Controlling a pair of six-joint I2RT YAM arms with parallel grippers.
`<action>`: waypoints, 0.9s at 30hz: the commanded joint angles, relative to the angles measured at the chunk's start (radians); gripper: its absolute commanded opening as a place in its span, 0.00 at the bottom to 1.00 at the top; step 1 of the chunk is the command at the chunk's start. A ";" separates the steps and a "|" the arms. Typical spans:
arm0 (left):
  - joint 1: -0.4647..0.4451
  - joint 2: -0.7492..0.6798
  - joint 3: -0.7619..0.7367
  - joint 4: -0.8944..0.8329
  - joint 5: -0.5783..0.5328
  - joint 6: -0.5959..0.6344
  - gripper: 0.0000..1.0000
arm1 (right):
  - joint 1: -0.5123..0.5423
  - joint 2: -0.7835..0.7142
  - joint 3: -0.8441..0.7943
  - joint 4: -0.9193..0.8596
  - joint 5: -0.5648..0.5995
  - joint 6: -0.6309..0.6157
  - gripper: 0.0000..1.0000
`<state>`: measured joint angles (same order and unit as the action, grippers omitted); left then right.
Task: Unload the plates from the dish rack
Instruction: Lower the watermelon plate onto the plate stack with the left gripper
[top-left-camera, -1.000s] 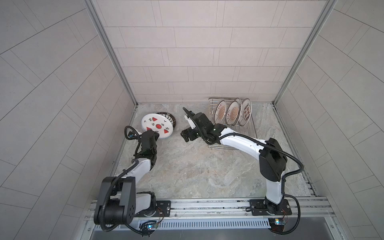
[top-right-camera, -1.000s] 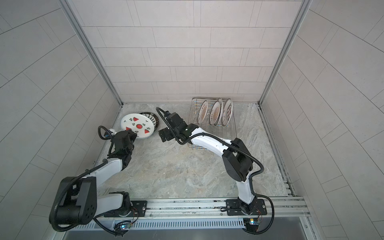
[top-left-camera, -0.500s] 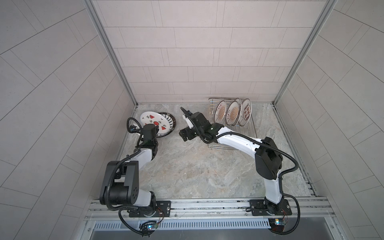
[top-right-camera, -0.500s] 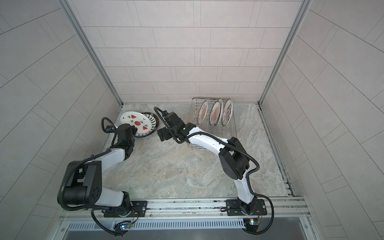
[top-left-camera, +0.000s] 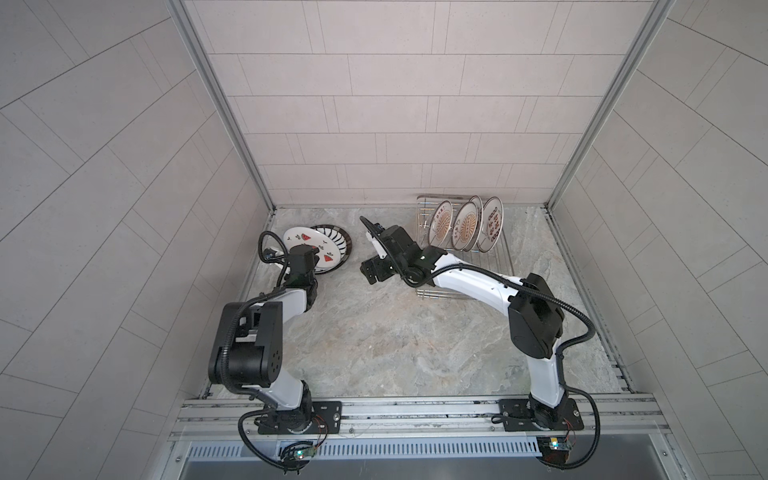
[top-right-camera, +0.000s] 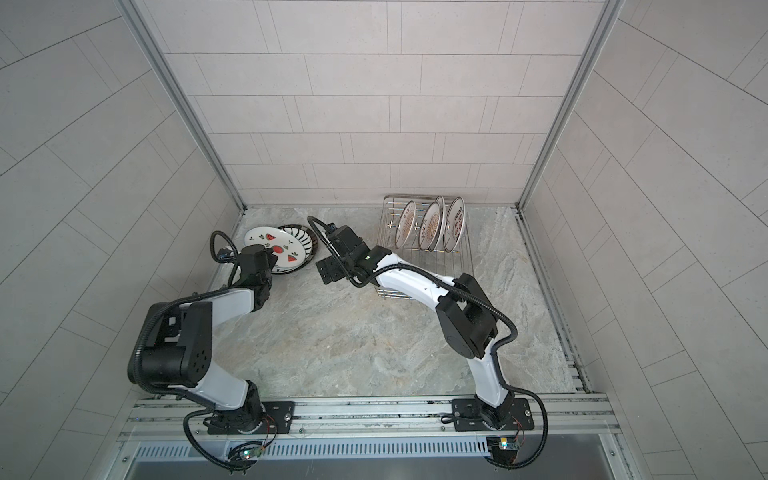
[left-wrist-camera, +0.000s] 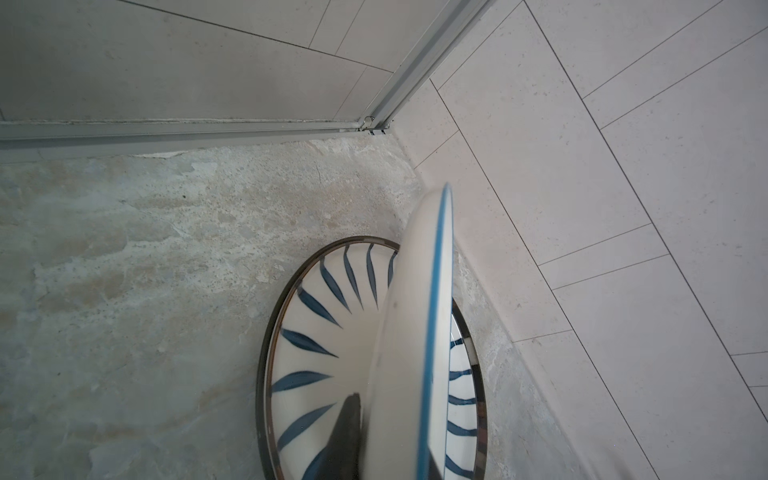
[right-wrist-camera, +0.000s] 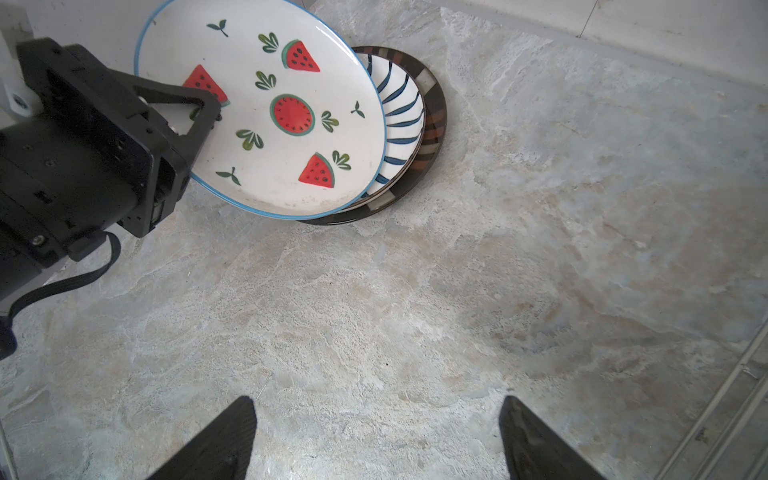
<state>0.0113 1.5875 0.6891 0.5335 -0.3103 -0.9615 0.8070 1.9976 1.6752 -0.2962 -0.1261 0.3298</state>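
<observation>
Left gripper (right-wrist-camera: 201, 118) pinching the rim of the glossy, blue-edged watermelon plate (right-wrist-camera: 291, 166), tilted over the dark-rimmed plate (right-wrist-camera: 432, 124)
The lower plate, round with blue leaf strokes on cream, lies flat on a larger, brown-rimmed plate on the mottled grey-beige stone tabletop (right-wrist-camera: 415, 291) near the left rear corner; whether the watermelon plate touches them cannot be told. The right gripper (right-wrist-camera: 378, 419) hangs over bare stone, its dark tapered jaws spread wide and empty. Two orange sunburst plates (top-left-camera: 441, 220), a red-character plate (top-left-camera: 491, 222) and one more plate stand on edge in the silver wire dish rack (top-left-camera: 500, 259) by the back wall
</observation>
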 joint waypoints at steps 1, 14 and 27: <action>0.005 0.003 0.051 0.108 -0.004 -0.022 0.00 | 0.008 0.009 0.018 -0.015 0.026 -0.017 0.93; 0.005 0.076 0.029 0.140 0.045 -0.062 0.11 | 0.008 0.014 0.009 -0.022 0.046 -0.007 0.92; 0.004 0.149 0.036 0.154 0.077 -0.050 0.18 | 0.007 0.009 -0.003 -0.020 0.046 0.008 0.91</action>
<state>0.0196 1.7218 0.7010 0.6601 -0.2470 -1.0382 0.8070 1.9980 1.6752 -0.3038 -0.0978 0.3302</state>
